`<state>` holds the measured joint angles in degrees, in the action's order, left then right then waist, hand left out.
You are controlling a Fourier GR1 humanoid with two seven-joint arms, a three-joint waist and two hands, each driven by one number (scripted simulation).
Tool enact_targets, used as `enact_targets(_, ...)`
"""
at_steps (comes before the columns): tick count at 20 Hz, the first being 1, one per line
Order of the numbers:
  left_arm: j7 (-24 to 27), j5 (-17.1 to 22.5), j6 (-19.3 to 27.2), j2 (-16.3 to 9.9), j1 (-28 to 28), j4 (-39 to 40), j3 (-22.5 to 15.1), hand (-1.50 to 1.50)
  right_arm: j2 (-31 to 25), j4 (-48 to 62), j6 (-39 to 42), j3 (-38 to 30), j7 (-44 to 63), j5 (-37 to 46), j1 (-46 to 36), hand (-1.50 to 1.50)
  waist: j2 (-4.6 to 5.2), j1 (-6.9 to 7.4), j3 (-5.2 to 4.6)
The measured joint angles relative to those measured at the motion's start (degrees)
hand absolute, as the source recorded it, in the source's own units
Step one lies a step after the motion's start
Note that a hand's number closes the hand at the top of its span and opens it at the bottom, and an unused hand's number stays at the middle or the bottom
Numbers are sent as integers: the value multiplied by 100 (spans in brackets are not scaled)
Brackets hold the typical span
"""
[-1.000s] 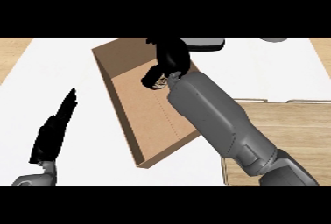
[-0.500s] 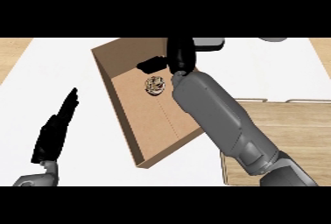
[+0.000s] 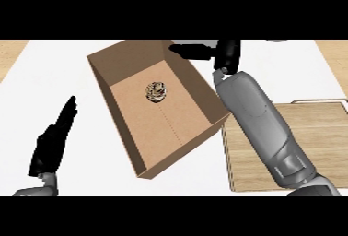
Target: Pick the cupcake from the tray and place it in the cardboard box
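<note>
The cupcake (image 3: pixel 156 91) lies on the floor of the open cardboard box (image 3: pixel 182 138), in its far half, with nothing touching it. My right hand (image 3: pixel 226 54) is above the box's far right corner, past its rim, fingers straight and open, holding nothing. Its grey forearm runs down along the box's right wall. My left hand (image 3: pixel 54 140) rests open at the lower left, fingers pointing up, apart from the box.
A wooden tray (image 3: pixel 319 152) lies to the right of the box, partly hidden by my right forearm. White counter surrounds the box, with wood-toned strips at the far left and right corners.
My right hand has let go of the cupcake, which now lies in the box, and has drawn back to the right beyond the box's rim. The left hand has not moved.
</note>
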<state>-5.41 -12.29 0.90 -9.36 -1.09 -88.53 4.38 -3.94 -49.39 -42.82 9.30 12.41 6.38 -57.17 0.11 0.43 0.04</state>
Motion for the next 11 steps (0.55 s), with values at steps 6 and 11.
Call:
enact_targets(6, -8, 16, 7, -28, 171, -166, 71, 0, -852, -1083, 426, -524, -187, -420, 1063, -150, -36, -109, -1)
enact_targets(11, 4, 24, -10, -19, 238, -178, 92, 0, -1616, -2012, 1291, -1011, -448, -970, 2077, -150, -34, -125, 0)
